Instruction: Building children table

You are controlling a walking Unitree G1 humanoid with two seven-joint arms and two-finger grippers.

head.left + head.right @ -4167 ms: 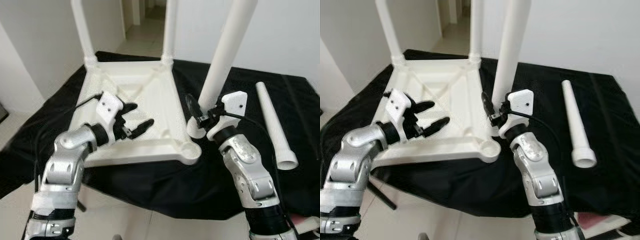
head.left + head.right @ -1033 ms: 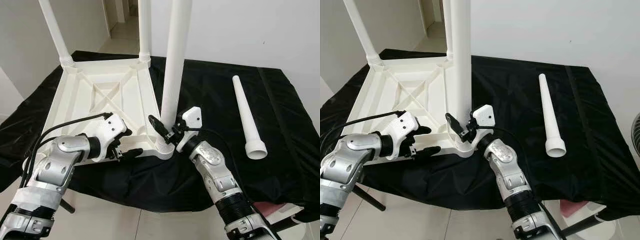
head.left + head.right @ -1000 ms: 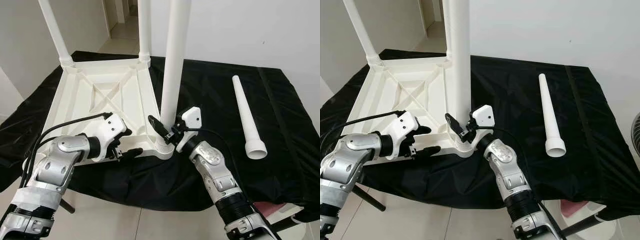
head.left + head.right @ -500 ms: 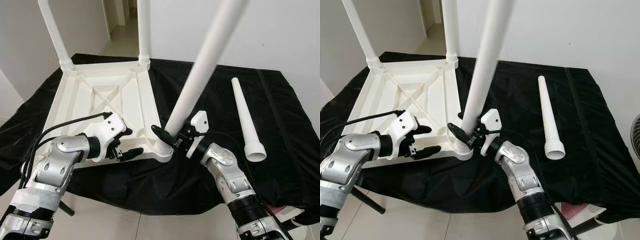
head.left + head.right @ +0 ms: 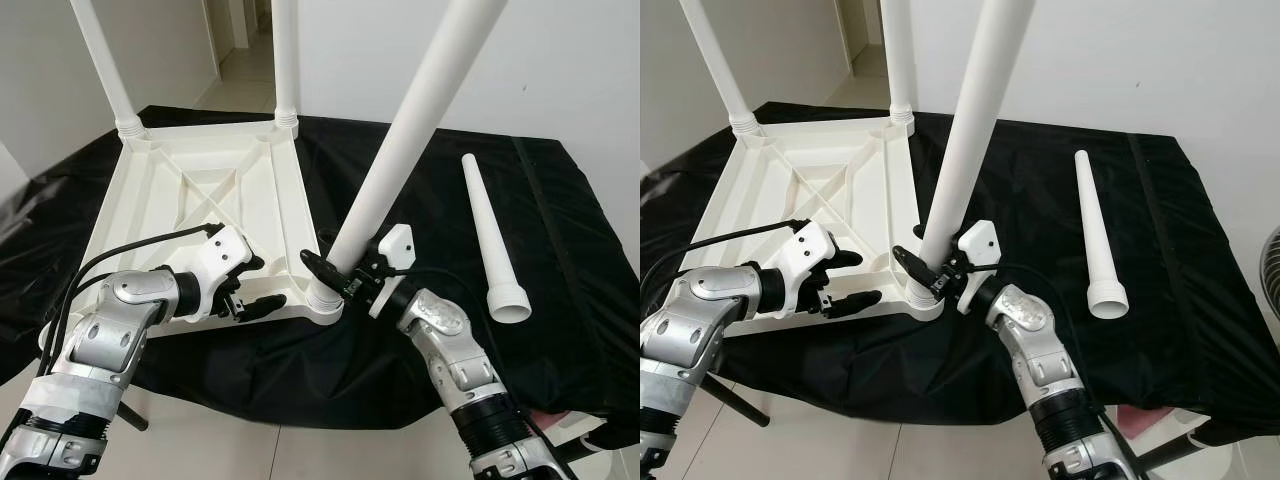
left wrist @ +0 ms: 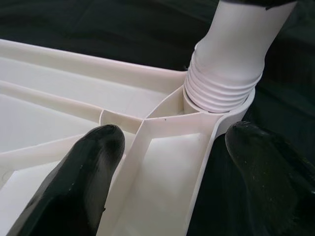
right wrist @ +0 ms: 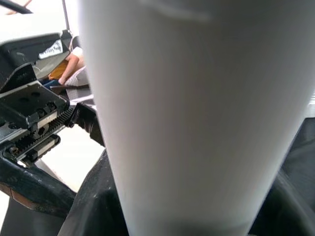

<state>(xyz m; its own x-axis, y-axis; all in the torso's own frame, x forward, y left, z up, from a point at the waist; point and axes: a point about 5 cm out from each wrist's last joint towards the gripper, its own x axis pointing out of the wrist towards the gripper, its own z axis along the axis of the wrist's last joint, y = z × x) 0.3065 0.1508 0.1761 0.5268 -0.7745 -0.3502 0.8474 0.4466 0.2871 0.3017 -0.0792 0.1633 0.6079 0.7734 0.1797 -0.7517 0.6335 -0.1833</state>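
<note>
table leg (image 5: 400, 160) between right fingers (image 5: 318, 266)

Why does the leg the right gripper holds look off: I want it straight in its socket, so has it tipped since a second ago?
Yes. The leg stood upright; now its top leans to the robot's right, away from the two fitted legs.

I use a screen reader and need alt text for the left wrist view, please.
A white table leg with a ribbed, threaded base sits in the corner socket of the upturned white tabletop. The left end effector is open, with its two black fingers straddling that corner's rim above black cloth.
</note>
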